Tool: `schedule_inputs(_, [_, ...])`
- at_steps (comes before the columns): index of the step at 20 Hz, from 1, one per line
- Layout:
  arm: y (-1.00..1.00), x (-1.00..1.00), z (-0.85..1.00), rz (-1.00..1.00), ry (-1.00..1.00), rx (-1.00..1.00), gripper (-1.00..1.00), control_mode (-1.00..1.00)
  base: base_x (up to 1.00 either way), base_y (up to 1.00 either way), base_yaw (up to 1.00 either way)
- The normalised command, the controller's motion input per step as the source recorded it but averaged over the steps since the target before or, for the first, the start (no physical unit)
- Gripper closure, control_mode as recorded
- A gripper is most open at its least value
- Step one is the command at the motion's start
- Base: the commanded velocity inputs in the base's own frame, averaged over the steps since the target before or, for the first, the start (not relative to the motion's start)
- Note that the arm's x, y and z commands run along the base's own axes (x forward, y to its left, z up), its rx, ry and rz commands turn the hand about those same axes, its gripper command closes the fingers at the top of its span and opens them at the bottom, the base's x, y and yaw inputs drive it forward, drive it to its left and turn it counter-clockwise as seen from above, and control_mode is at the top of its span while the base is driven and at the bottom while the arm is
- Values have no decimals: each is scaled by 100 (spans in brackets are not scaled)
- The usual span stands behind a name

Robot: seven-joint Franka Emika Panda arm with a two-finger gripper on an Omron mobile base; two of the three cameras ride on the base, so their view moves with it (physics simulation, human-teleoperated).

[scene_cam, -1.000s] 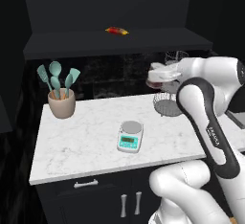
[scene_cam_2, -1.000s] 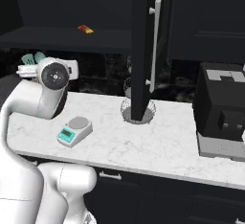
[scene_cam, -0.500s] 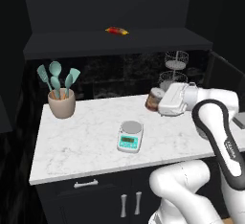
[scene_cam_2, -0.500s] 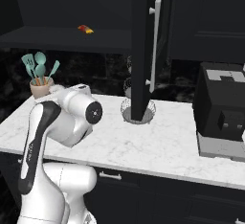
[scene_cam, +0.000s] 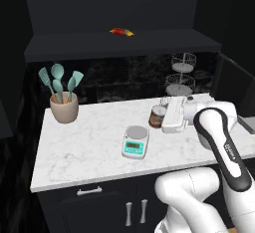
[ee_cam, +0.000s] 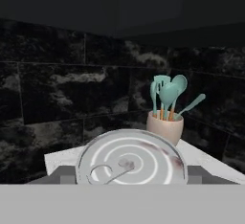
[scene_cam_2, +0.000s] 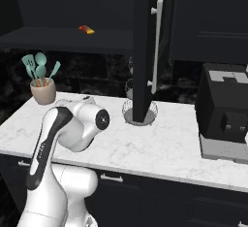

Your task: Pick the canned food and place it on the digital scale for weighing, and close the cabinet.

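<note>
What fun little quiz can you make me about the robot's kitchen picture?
1. True or false: the small dark-red can with the pale metal top sits on the teal-and-white digital scale.
2. What stands in the beige cup? A) teal utensils B) flowers C) pencils
3. Fill in: the tall black cabinet door with the silver bar handle is ___.

Key: 1 false, the can is in the gripper beside the scale. 2 A. 3 open.
</note>
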Motion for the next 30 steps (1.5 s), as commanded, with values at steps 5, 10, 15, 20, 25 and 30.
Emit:
schedule_inputs(5, [4,68,-32,1,17,-2,100,-100,0,0,0])
schedule_inputs(10, [0,56,-37,0,5,0,100,-100,0,0,0])
schedule_inputs(15, [0,38,-33,0,0,0,100,-100,0,0,0])
schedule_inputs(20, [11,9,-8,0,7,0,100,-100,0,0,0])
schedule_inputs(25, [29,4,0,0,7,-6,100,-100,0,0,0])
schedule_inputs(30, [15,1,-14,0,-3,-2,100,-100,0,0,0])
